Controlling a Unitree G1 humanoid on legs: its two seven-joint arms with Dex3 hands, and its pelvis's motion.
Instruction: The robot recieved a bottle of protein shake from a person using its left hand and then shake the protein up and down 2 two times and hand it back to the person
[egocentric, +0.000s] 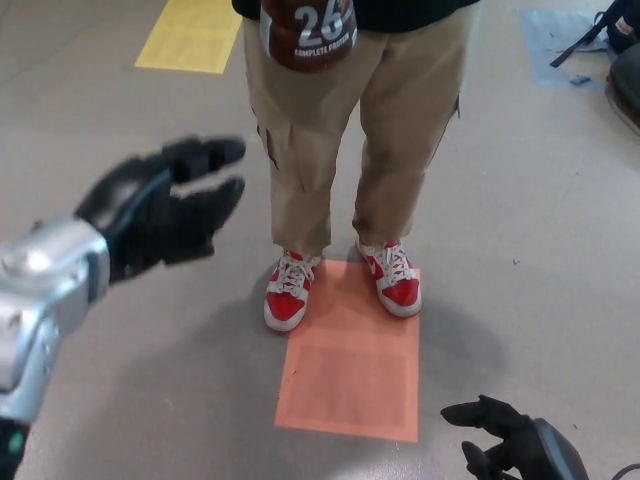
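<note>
Grey floor (120, 400); left hand (165, 210) open, empty; bottle (308, 32) beyond its fingertips, apparently handed back already.

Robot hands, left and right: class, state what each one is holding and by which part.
Neither holds anything. The left robot hand is open and empty. So is the right robot hand. The protein shake bottle is up by the person.
</note>
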